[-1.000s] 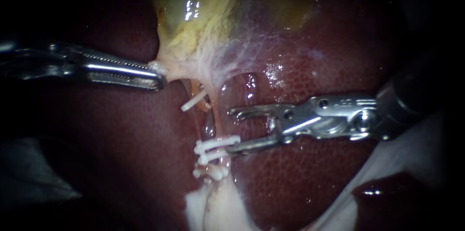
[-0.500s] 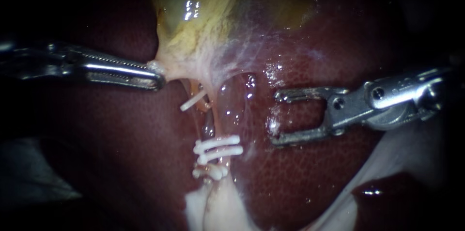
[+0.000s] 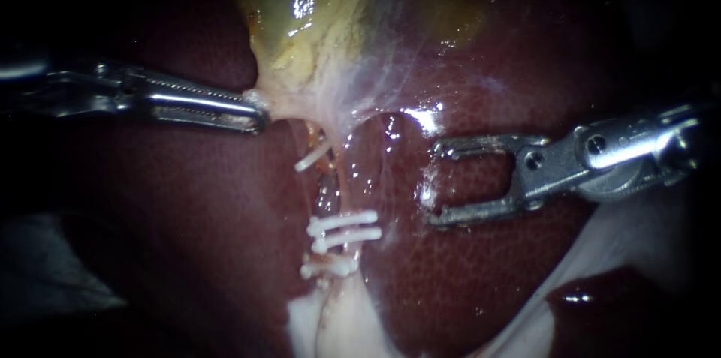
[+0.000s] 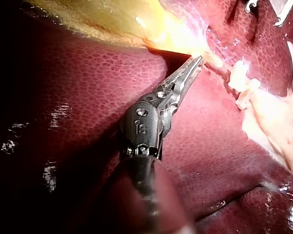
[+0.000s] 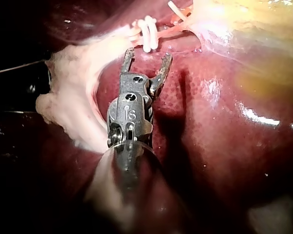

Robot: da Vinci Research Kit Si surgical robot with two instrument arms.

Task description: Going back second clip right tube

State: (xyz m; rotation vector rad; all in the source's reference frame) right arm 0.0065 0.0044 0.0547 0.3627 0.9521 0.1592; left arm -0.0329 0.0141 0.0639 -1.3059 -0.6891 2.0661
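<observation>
The liver (image 3: 481, 283) fills most of my view, dark red and wet; the gallbladder (image 3: 315, 43) lies over its upper part, yellowish and drawn down to a pale neck; my left instrument (image 3: 251, 114) comes in from the left with its jaws closed on the edge of that neck, keeping it taut; my right instrument (image 3: 435, 183) lies over the liver to the right of the tubes, its jaws wide apart and holding nothing, tips pointing toward the tubes but clear of them; the right tube (image 3: 354, 178) runs down from the neck as a thin glistening band; two white clips (image 3: 344, 229) sit across it side by side, with another clip (image 3: 330, 268) just below them and a single slanted clip (image 3: 312, 157) higher up on the neighbouring strand. I judge the clip placed and the job now to be getting clear; the dangers are small but real; the lower open jaw lies close to the liver surface and could score it if I dip while moving; a swing back toward the tube could snag a clip end and loosen it; too hard a pull from the left could tear the thin neck or strain the clipped tube.
</observation>
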